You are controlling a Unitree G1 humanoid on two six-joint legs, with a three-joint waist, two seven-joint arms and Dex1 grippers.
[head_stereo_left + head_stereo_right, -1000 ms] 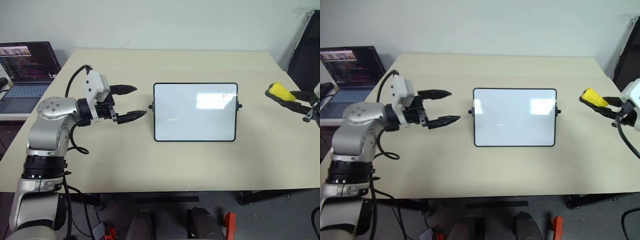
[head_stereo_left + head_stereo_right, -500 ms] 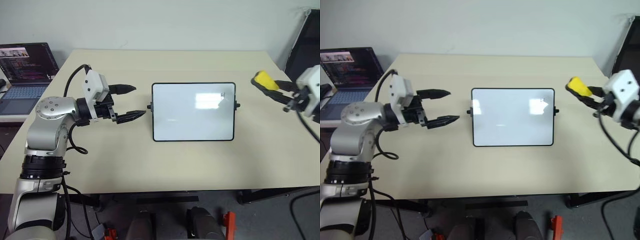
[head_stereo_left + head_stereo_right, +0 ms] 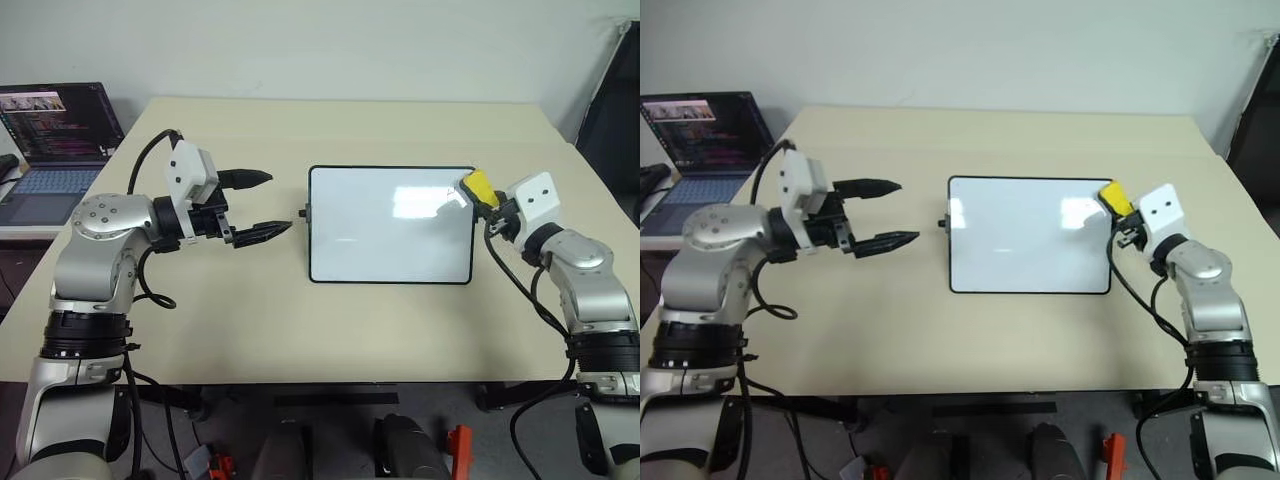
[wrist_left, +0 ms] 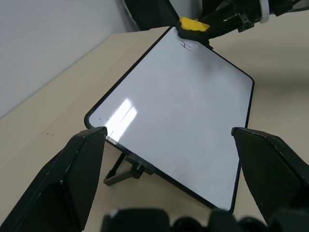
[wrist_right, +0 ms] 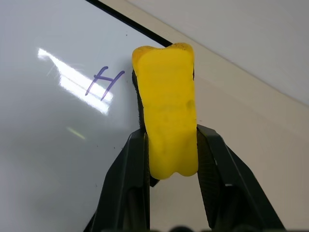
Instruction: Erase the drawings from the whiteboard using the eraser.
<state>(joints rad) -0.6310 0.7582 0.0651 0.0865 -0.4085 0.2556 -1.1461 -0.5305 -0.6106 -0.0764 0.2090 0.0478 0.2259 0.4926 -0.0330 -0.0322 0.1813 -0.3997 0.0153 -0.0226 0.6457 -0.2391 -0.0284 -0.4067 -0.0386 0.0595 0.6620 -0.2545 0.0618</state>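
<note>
Where pale wall meets beige table (image 3: pixel 400 330); laptop (image 3: pixel 55 140) alongside

Both head views look forward and down from above the near table (image 3: pixel 300 330) edge, sharing the whole whiteboard (image 3: pixel 390 225) and both arms. The left wrist view faces rightward across the whiteboard from well off its left edge. The right wrist view sits close — facing the whiteboard's far right corner, over the eraser (image 5: pixel 166 121).

You see the whiteboard (image 3: pixel 390 224) propped mid-frame — one small H-like drawing (image 5: pixel 104 82) near its upper right corner, the yellow eraser (image 5: pixel 166 121) just beside it.
</note>
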